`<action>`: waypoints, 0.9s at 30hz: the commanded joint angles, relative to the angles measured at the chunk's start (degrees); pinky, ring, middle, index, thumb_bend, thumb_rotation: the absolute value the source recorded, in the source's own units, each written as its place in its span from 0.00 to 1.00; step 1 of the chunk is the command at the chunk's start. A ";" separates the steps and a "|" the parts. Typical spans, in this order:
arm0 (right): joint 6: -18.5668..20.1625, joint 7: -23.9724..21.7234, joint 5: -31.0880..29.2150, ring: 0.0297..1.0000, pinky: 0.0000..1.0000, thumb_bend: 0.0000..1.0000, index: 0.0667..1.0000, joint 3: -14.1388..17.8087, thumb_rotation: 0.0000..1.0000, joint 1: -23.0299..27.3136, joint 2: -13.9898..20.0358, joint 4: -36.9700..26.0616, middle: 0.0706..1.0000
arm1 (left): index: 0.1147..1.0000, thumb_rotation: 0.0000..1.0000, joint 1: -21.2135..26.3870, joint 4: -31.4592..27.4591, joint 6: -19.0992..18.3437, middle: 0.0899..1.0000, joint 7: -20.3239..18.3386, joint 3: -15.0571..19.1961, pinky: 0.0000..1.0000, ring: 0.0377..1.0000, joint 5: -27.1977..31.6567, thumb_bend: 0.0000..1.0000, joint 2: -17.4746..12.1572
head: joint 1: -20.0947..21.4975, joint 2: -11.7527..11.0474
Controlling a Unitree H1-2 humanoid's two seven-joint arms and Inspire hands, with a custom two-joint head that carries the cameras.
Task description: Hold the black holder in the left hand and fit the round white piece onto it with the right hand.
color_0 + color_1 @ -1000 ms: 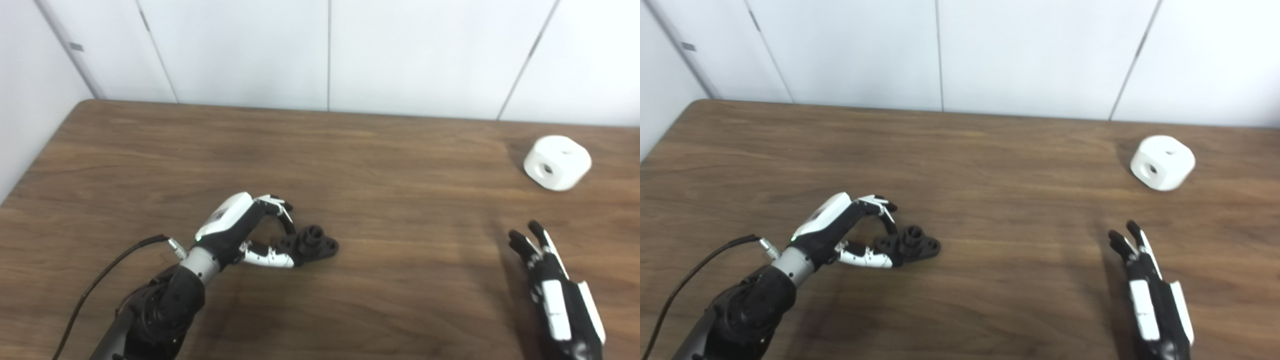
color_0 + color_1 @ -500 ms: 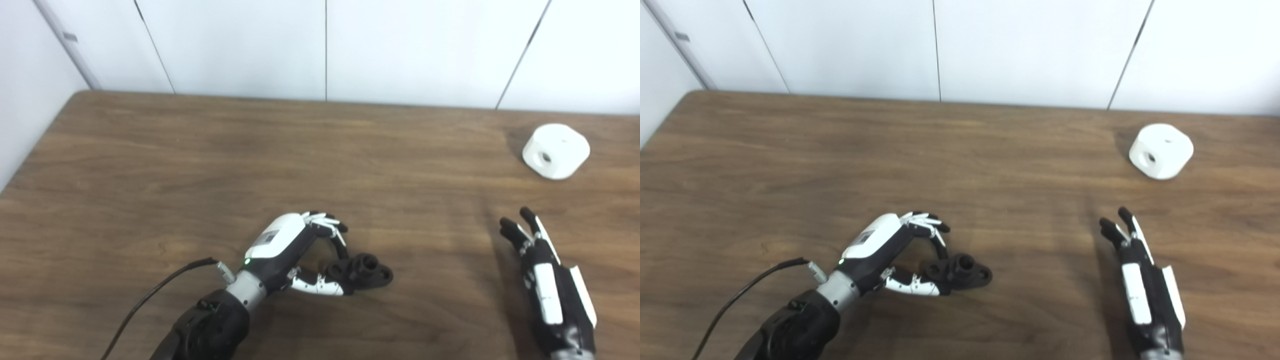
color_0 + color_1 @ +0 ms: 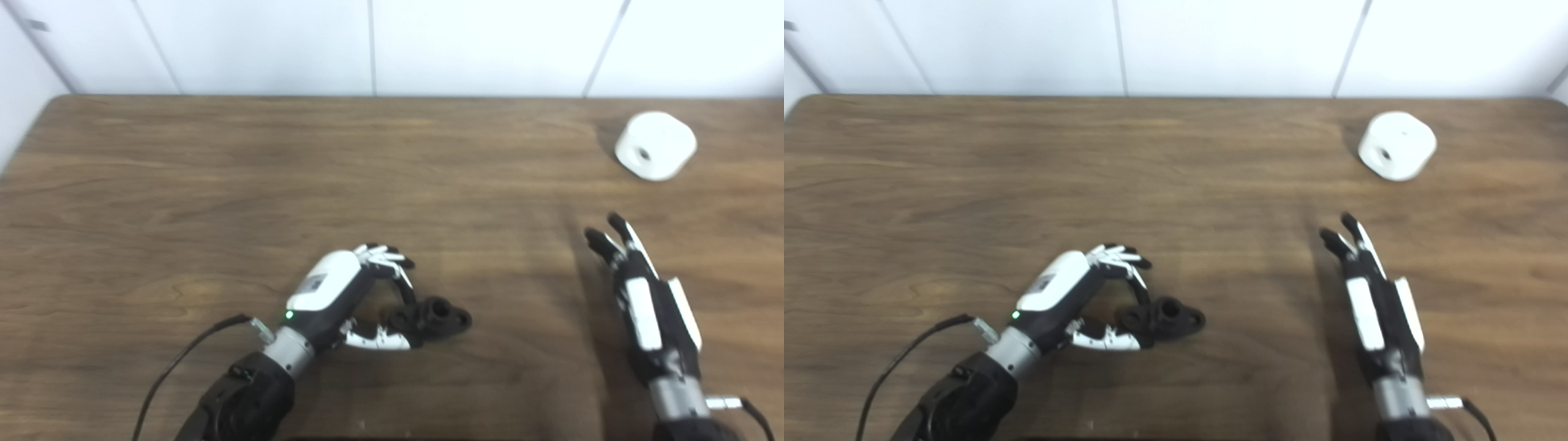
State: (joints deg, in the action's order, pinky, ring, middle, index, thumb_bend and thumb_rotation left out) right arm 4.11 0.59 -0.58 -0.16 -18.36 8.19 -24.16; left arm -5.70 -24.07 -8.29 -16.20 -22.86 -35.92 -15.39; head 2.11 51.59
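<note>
Progress looks early to us, with only the first half of the job under way. Nearest us, the left hand (image 3: 343, 293) sits low on the worktop (image 3: 184, 184) with its fingers (image 3: 392, 260) curled over from above and the thumb reaching in from below, closing around the near end of the black holder (image 3: 438, 315). We judge that the fingers are pinching it, and the holder has moved along with the hand, so we call it held. Its far end, with the raised round socket, sticks out free to the right of the fingers.

Across on the right, the right hand (image 3: 1372, 300) lies stretched out flat, fingers straight and slightly apart, holding nothing. It points roughly toward the back edge, slightly to the left.

Farther back, near the rear right edge of the worktop, the round white piece (image 3: 1398, 146) sits alone, well apart from both hands, with a small dark hole facing us on its side.

What is left, as we read it: keep hold of the holder, send the right hand out to fetch the white piece, bring the two together, and seat the piece on the holder.
</note>
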 commanded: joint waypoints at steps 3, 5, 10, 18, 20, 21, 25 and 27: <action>-0.42 1.19 0.99 0.90 1.00 0.61 0.93 -0.09 0.96 0.87 -2.78 -2.63 0.86 | 0.42 0.05 -1.31 0.48 1.27 0.79 -0.51 -0.27 0.95 0.90 -0.86 0.52 -0.74 | 0.58 0.37; 0.00 1.47 1.07 0.91 1.00 0.60 0.93 -0.12 0.96 0.90 -2.98 -2.85 0.87 | 0.42 0.05 -1.46 0.85 1.84 0.79 -0.45 -0.19 0.94 0.89 -1.01 0.52 -0.86 | 1.31 0.37; 0.49 2.62 1.94 0.92 1.00 0.59 0.93 -0.34 0.96 1.38 -3.35 -3.28 0.87 | 0.42 0.05 -1.77 1.82 2.98 0.79 -0.60 0.33 0.94 0.89 -0.67 0.52 -0.98 | 2.94 0.19; 1.97 3.90 3.78 0.94 1.00 0.61 0.95 0.27 0.93 4.50 -2.78 -5.27 0.90 | 0.42 0.05 -1.95 4.76 6.67 0.78 0.64 1.17 0.93 0.88 -1.82 0.52 -1.69 | 5.24 -0.67; 3.01 4.10 3.77 0.94 1.00 0.61 0.95 0.87 0.94 5.46 -2.35 -6.20 0.90 | 0.42 0.05 -1.92 5.54 7.70 0.78 1.17 1.07 0.93 0.88 -3.11 0.52 -1.98 | 5.49 -0.80; 3.38 4.17 3.76 0.94 1.00 0.61 0.95 1.06 0.94 5.74 -2.24 -6.52 0.90 | 0.42 0.05 -1.91 5.81 8.07 0.78 1.37 1.03 0.93 0.88 -3.56 0.52 -2.09 | 5.58 -0.86; 5.82 4.37 3.14 0.93 1.00 0.61 0.94 2.62 0.93 6.71 -1.53 -8.54 0.89 | 0.42 0.05 -2.02 6.88 9.53 0.77 2.39 0.89 0.92 0.88 -6.06 0.52 -2.21 | 5.93 -1.13; 6.54 4.20 3.35 0.92 1.00 0.61 0.93 3.18 0.93 7.01 -1.08 -9.28 0.89 | 0.42 0.05 -1.99 7.36 10.00 0.77 2.72 0.84 0.92 0.88 -6.80 0.52 -2.22 | 6.10 -1.33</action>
State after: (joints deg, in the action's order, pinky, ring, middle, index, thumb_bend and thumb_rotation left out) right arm 11.12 4.47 2.72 2.26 -12.75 8.27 -30.96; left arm -6.77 -19.15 2.55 -12.47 -21.64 -41.12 -16.55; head 8.17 50.19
